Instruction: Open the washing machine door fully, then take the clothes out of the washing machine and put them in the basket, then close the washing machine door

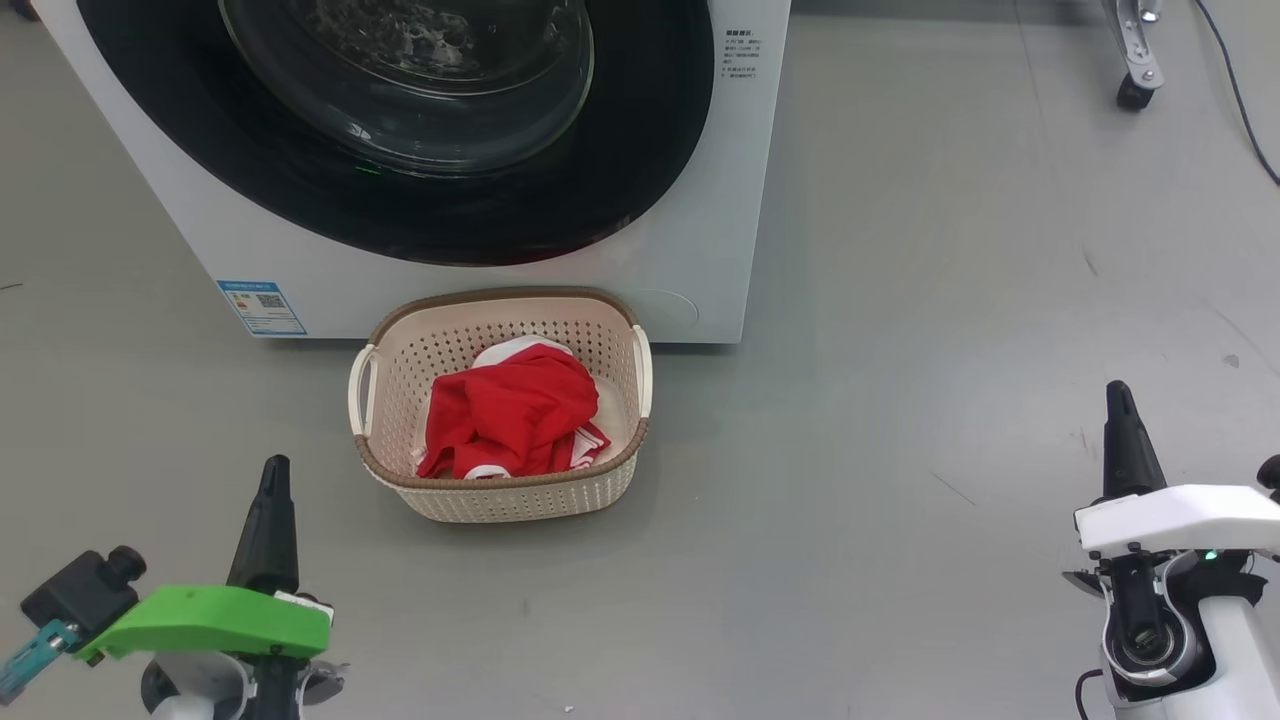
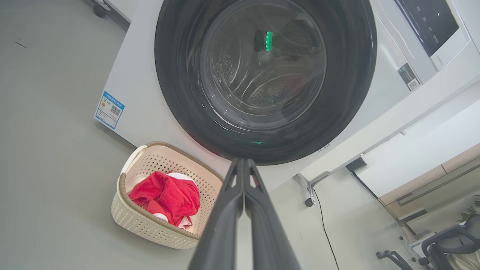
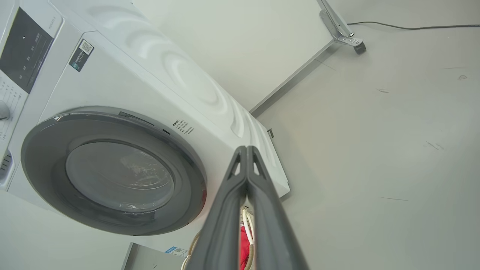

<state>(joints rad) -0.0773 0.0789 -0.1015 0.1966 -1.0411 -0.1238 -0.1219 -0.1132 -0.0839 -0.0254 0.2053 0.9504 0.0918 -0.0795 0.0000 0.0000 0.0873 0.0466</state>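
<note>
The head view's top edge cuts off the upper part of the washing machine door. My right gripper hides most of the basket (a handle and a sliver of the clothes peek through). The print on the blue sticker is too small to read.

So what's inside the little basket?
Red clothes with white trim lie bunched inside the basket. They cover most of its bottom, so anything underneath them cannot be seen.

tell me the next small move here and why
Likely just stop here: the washing machine door looks closed, the clothes lie in the basket, and the left gripper and right gripper are shut, empty and clear of both. The task seems done.
</note>
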